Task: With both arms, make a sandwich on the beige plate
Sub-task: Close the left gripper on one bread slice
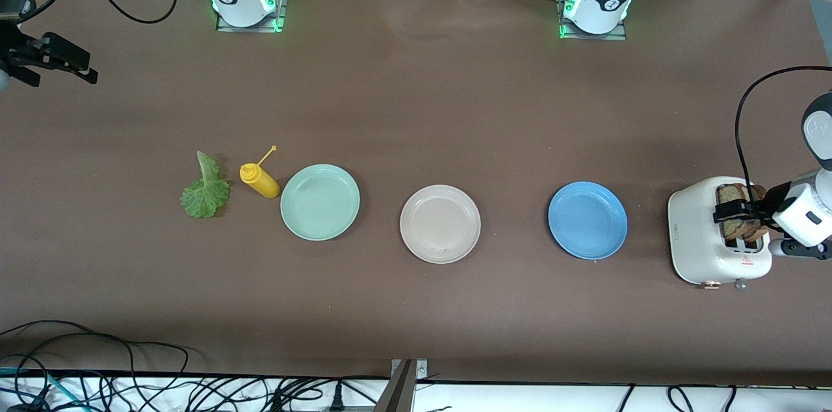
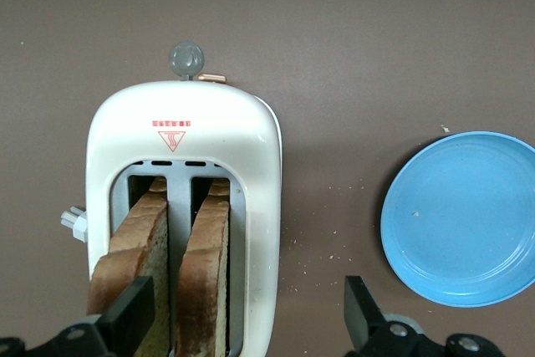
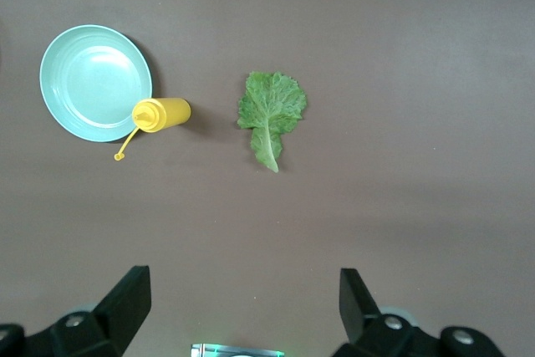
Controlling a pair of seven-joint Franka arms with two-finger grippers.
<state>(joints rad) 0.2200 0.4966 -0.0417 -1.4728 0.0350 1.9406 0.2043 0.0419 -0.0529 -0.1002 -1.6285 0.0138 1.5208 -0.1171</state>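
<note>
While the beige plate [image 1: 440,223] sits bare in the middle of the brown table [image 1: 416,106], the sandwich parts lie well apart from it. Two brown bread slices [image 2: 167,265] stand up in the slots of a white toaster [image 1: 699,236] at the left arm's end of the table. One slice is in each slot, side by side. The green lettuce leaf [image 1: 205,190] lies flat at the right arm's end of the table.

Three plates sit in a row. A blue plate [image 1: 587,220] is between the beige plate and the toaster. A mint-green plate [image 1: 320,201] is between the beige plate and the leaf. A yellow squeeze bottle [image 1: 260,180] stands upright, touching the rim of the mint-green plate, with the leaf near it.

The left gripper [image 1: 738,217] is over the toaster, right above the bread. Its fingers [image 2: 129,313] are spread wide. One finger is over a bread slice and the other is out past the toaster's side. They are not pinching anything.

The right gripper [image 1: 49,60] hangs up high at the right arm's end of the table, over bare table near the leaf. Its fingers [image 3: 125,294] are spread wide too and hold nothing.
</note>
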